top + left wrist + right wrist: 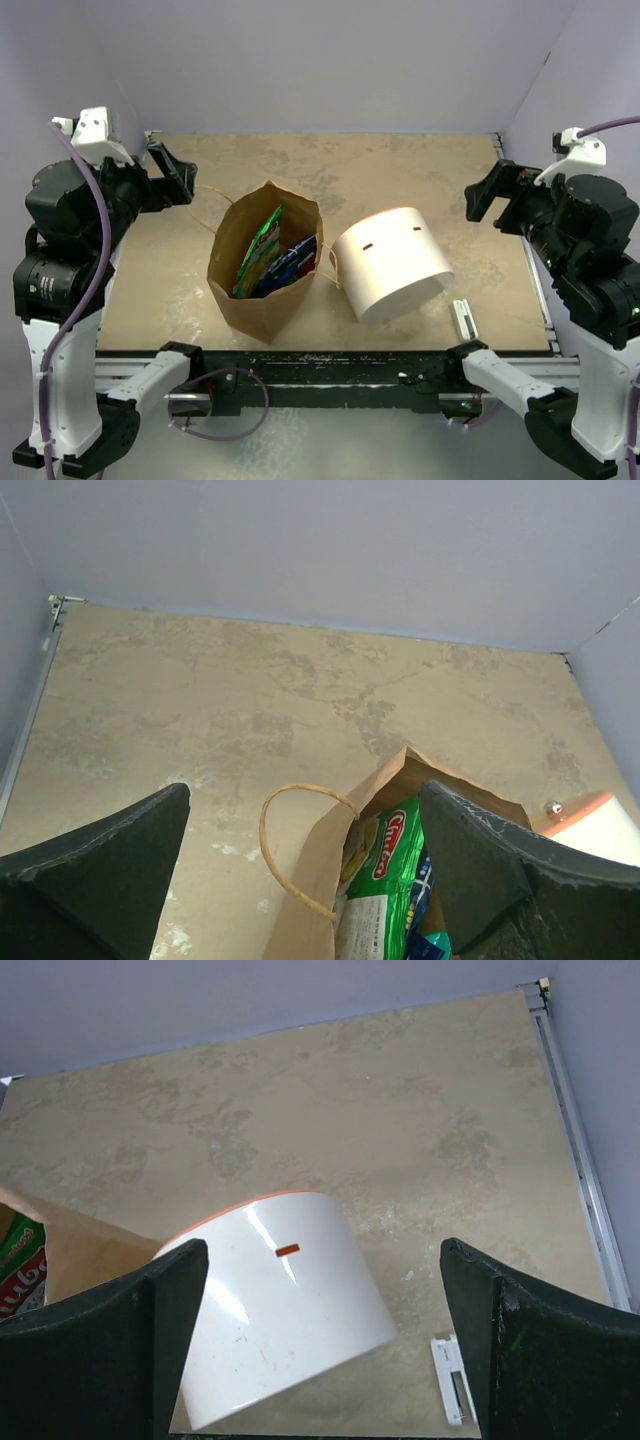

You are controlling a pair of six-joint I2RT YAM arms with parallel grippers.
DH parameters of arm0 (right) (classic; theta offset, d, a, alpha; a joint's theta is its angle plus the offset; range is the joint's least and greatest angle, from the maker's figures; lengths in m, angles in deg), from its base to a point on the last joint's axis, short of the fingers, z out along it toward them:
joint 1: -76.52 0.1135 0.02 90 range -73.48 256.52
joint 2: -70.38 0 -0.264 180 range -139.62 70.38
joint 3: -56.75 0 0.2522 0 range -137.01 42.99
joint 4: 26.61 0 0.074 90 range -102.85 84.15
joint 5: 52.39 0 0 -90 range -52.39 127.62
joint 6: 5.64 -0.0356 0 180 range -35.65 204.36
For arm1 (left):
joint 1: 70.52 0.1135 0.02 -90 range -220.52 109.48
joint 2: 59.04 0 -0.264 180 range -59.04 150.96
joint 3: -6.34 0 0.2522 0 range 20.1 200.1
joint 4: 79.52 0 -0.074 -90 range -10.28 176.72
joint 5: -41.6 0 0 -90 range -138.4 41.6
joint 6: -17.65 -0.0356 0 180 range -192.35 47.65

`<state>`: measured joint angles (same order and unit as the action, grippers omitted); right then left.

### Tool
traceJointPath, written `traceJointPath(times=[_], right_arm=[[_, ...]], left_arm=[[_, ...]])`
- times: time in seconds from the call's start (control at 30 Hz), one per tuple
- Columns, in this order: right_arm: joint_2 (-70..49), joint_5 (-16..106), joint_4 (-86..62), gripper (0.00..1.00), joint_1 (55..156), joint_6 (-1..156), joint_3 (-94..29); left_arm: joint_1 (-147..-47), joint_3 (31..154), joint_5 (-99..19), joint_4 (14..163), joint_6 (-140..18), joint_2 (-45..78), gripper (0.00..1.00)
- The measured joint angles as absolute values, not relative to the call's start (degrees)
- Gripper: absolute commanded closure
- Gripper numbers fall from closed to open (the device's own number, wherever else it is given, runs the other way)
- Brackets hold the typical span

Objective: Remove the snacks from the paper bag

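Logged left hand [172,172] as spread wide, pinching nothing, raised above left edge of bench [420,170] toward far left corner. Logged right hand [490,200] likewise spread and empty, raised above right edge.

Placed bag [255,300] upright, left of centre, close to near edge, mouth open upward. From left hand: lies to the right and toward near edge, nothing between. From right hand: white cylinder [395,262], on its side and just beside bag, sits between hand and bag. Judged left arm nearer and better placed for first reach.

Found snacks inside bag, none out on bench. Green packet [262,248] on end along left wall, top about level with rim. Blue packet [292,262] beside it on the right, lower in the mouth. Others, if any, hidden beneath. Took long axis of both as roughly upright, leaning slightly. Lie of flat faces not resolved.

Checked left wrist view: bag mouth below and ahead, offset toward right finger [500,880], red label of green packet showing. Handle [263,830] loops out on hand side of bag.

Judged next move: shift right and toward near edge, then descend from above along packet's long axis. Possible snag on handle or rim.
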<state>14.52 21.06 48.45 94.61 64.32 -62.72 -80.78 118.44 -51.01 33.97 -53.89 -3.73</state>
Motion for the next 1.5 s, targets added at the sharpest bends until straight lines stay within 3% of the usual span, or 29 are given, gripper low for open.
traceJointPath(times=[0.3,0.63,0.8,1.0,1.13,1.5], right_arm=[[10.79,26.96,47.45,0.01,94.61,59.82,-61.50],[11.24,51.05,36.74,0.00,95.09,56.08,-47.99],[8.93,56.55,34.86,0.00,103.85,54.82,-43.73],[3.00,54.50,32.01,0.00,125.30,51.89,-43.70],[0.95,51.18,31.38,0.01,133.65,50.84,-42.90],[1.23,40.27,30.92,0.00,137.91,49.94,-32.01]], left_arm=[[-80.78,122.86,-51.16,30.01,-52.25,-0.58,0.01],[-80.78,126.09,-46.94,23.72,-50.85,1.86,0.01],[-80.78,125.83,-44.17,22.28,-49.83,2.10,0.01],[-80.78,125.24,-42.11,22.19,-48.84,2.85,0.01],[-80.78,124.74,-41.65,22.28,-48.65,3.44,0.01],[-80.78,122.62,-41.22,22.98,-45.85,3.48,0.01]])
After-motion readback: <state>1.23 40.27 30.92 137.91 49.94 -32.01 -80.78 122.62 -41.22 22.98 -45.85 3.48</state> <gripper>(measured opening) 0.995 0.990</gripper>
